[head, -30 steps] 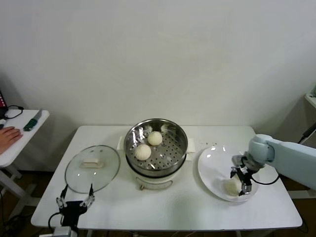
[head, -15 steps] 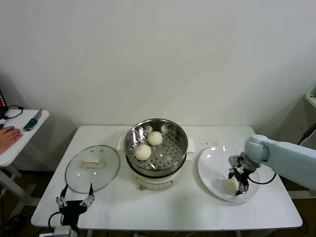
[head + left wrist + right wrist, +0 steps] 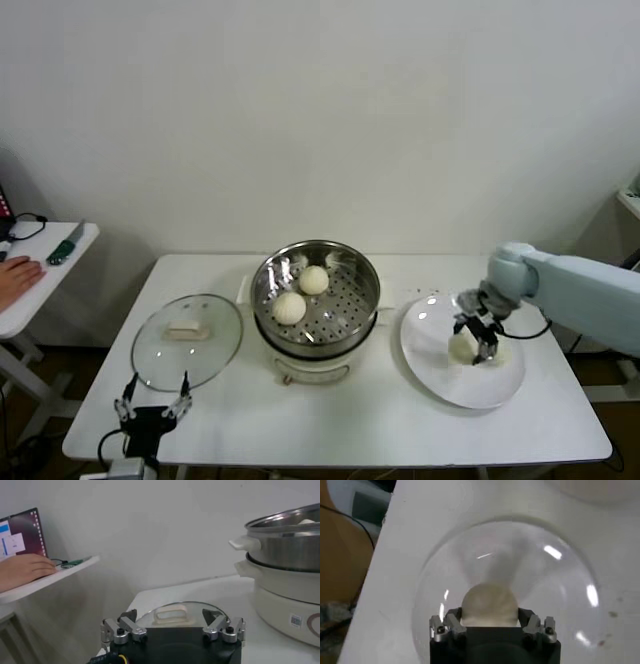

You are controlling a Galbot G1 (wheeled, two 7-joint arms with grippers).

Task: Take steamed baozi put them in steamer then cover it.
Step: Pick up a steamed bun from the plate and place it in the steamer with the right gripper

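Note:
The steel steamer (image 3: 316, 299) stands mid-table with two steamed baozi (image 3: 314, 280) (image 3: 289, 307) on its perforated tray. A third baozi (image 3: 461, 346) hangs just above the white plate (image 3: 440, 375), with my right gripper (image 3: 476, 342) shut on it. In the right wrist view this baozi (image 3: 490, 603) fills the gap between the jaws of the right gripper (image 3: 490, 618). The glass cover (image 3: 187, 340) lies flat to the steamer's left. My left gripper (image 3: 152, 408) rests open at the front left edge, just short of the cover (image 3: 170, 614), with the steamer (image 3: 290, 540) beyond it.
A low side table (image 3: 55, 270) stands off to the left with a person's hand (image 3: 15, 282) and a small green object on it. The white table's (image 3: 340, 420) front edge runs close below the plate and the cover.
My right gripper has shut on the baozi on the plate and carried it up and a little toward the steamer. The left arm has not moved.

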